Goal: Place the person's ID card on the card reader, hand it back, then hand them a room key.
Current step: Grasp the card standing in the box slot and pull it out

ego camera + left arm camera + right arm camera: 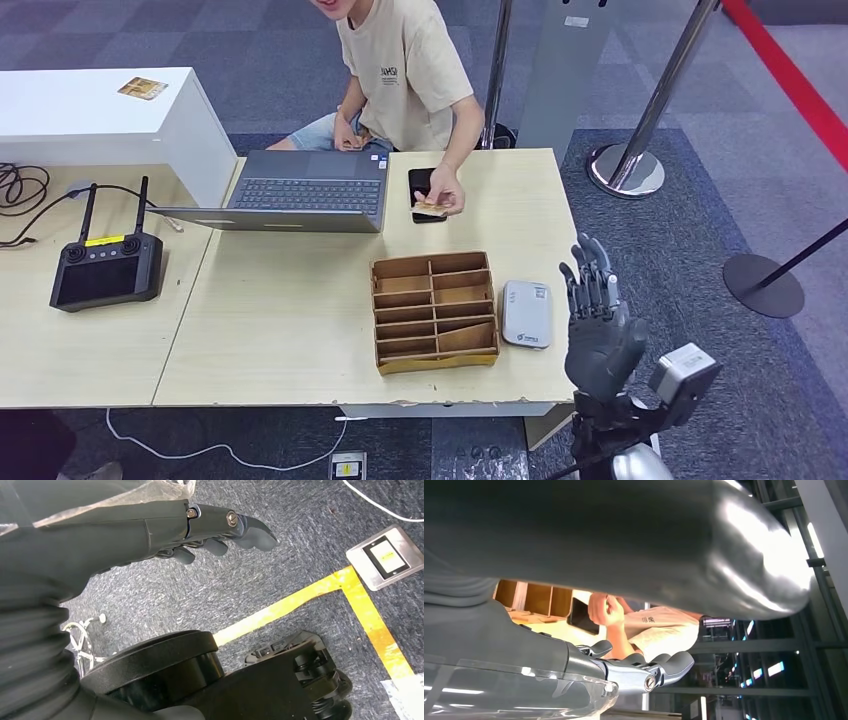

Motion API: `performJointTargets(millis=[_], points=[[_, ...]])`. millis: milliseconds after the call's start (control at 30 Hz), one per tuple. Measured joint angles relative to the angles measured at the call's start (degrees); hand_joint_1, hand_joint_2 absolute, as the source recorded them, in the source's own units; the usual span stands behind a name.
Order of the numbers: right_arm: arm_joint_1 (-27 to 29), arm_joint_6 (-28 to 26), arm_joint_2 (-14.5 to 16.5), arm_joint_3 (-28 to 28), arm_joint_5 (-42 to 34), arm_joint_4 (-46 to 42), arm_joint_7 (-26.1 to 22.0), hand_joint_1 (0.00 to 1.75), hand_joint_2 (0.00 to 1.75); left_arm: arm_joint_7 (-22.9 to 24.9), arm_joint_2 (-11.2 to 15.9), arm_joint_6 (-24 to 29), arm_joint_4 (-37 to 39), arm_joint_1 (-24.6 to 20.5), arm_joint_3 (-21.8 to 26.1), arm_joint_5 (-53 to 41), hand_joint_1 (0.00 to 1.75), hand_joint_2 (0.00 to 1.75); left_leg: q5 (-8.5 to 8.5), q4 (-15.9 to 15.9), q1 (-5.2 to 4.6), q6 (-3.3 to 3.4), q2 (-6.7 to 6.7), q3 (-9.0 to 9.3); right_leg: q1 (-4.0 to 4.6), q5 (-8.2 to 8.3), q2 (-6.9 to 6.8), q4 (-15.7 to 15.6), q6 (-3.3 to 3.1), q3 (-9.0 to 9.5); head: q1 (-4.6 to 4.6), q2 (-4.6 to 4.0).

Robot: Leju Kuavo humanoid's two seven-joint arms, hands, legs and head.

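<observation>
A person seated behind the table holds a tan ID card (430, 206) in one hand (445, 198), just above a black phone (420, 186). The white card reader (526, 313) lies on the table near the right edge, beside a brown wooden organizer (435, 310) with several compartments. My right hand (597, 318) is raised off the table's right edge, close to the reader, fingers straight and apart, holding nothing. The right wrist view shows my right hand (639, 672) with the person's hand (601, 610) beyond it. My left hand (210, 530) hangs over the carpet, holding nothing.
An open laptop (300, 190) sits at the table's far side. A black remote controller (105, 268) with cables lies on the left table. A white box (100, 110) carries a small tan card (142, 88). Stanchion posts (628, 165) stand to the right.
</observation>
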Motion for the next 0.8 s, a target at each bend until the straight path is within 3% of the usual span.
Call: performJointTargets(millis=[333,467,633,733,800], points=[[0.3,-2.0,0.0,0.5,0.8,0.4,1.5,0.0,0.0,0.5,0.0,0.1,0.0,0.0,0.0,0.5,0.0,1.75,0.0,0.0,0.0,0.0,0.0,-0.01,0.0,0.0,0.0,0.0,0.0,0.0,0.0,0.0],[0.1,-5.0,0.0,0.8,6.3,0.8,5.5,0.0,1.75,0.6,0.0,0.1,0.0,0.0,0.0,0.9,0.0,1.75,0.0,0.0,0.0,0.0,0.0,-0.02,0.0,0.0,0.0,0.0,0.0,0.0,-0.01,0.0],[-1.8,-9.9,-0.2,1.8,24.6,2.0,15.4,0.0,1.75,0.6,0.0,-0.1,0.0,-0.1,0.0,0.8,0.0,1.75,0.0,0.0,0.0,0.0,0.0,-0.02,0.0,0.0,0.0,0.0,0.0,0.01,0.0,0.0],[-3.8,-9.4,-0.4,2.3,36.1,2.8,20.6,0.0,1.75,0.3,0.0,-0.4,0.0,-0.2,-0.1,0.4,0.0,1.75,0.01,0.0,0.0,-0.01,0.04,-0.03,0.0,0.01,0.03,0.0,-0.01,-0.01,-0.01,0.0],[-5.9,-7.6,-0.6,2.5,48.2,3.3,25.1,0.0,1.75,-0.3,0.1,-0.5,0.0,-0.2,-0.1,0.1,0.0,1.75,0.01,0.0,0.0,-0.02,0.06,-0.02,0.0,0.02,0.06,0.0,-0.02,-0.01,-0.01,0.0]])
